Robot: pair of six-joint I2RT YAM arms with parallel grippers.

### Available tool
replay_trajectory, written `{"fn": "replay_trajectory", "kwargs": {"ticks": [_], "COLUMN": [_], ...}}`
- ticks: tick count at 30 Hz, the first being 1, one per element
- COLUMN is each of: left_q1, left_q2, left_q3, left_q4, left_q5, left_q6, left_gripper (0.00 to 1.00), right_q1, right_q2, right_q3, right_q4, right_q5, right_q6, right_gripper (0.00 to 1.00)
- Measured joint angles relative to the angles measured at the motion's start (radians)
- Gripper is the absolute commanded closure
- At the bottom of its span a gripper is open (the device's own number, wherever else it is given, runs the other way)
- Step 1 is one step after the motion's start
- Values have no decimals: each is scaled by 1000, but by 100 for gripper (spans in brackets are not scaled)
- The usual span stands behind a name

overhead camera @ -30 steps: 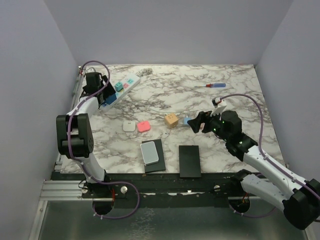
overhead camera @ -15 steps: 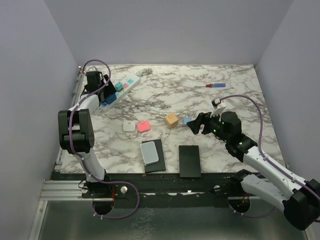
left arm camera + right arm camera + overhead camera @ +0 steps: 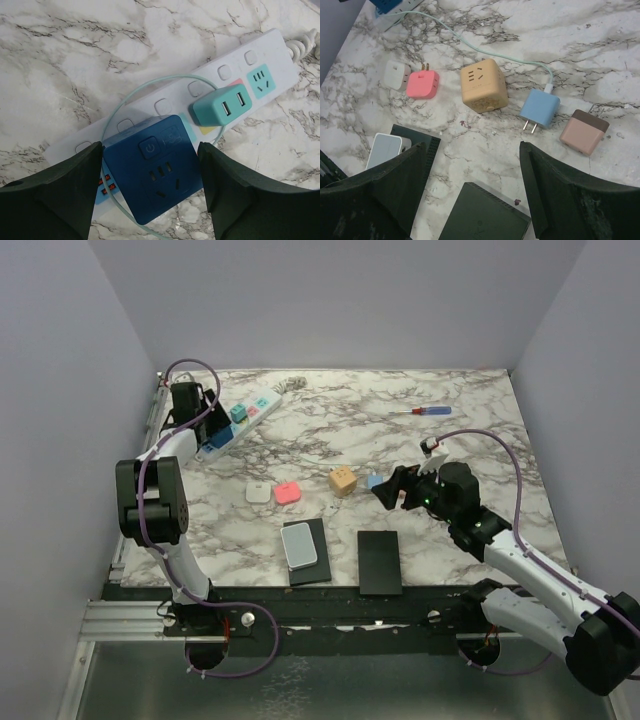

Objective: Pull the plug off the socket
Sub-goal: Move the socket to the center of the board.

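The long white power strip [image 3: 252, 407] lies at the back left and also shows in the left wrist view [image 3: 265, 47]. A dark blue square plug adapter [image 3: 155, 167] sits in it, seen from above near the strip's near end [image 3: 216, 440]. A teal USB charger [image 3: 222, 105] is plugged in beside it. My left gripper [image 3: 151, 150] is closed on the blue adapter, its dark fingers [image 3: 55, 200] on either side; from above it sits over the strip [image 3: 208, 428]. My right gripper [image 3: 386, 493] is open and empty above the table [image 3: 472, 147].
A tan cube adapter [image 3: 483, 85], pink plug [image 3: 422, 84], white plug [image 3: 396, 75], light blue charger [image 3: 540, 108] on a thin teal cable, and a brown-pink charger [image 3: 584, 131] lie mid-table. Two black boxes [image 3: 379, 560] [image 3: 322, 528] sit near the front. A screwdriver [image 3: 420, 411] lies at the back right.
My left arm has shifted a little toward the back left, settling the gripper over the blue adapter. My right gripper has barely moved.
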Motion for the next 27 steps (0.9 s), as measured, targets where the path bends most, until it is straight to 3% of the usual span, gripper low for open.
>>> {"fn": "replay_trajectory", "kwargs": {"ticks": [14,27], "left_q1": [-27,-211], "left_q2": [12,59], "left_q3": [0,58], "left_q4": [33,31], "left_q5": [50,109], "left_q6": [39,132], "left_gripper": [52,53], "right_q1": [0,0], "right_q2": [-1,-12], "right_q3": [0,1], "right_q4": [-1,-1], "right_q5": [35,64], "right_q6": [4,-8], "right_gripper": [22,24]}}
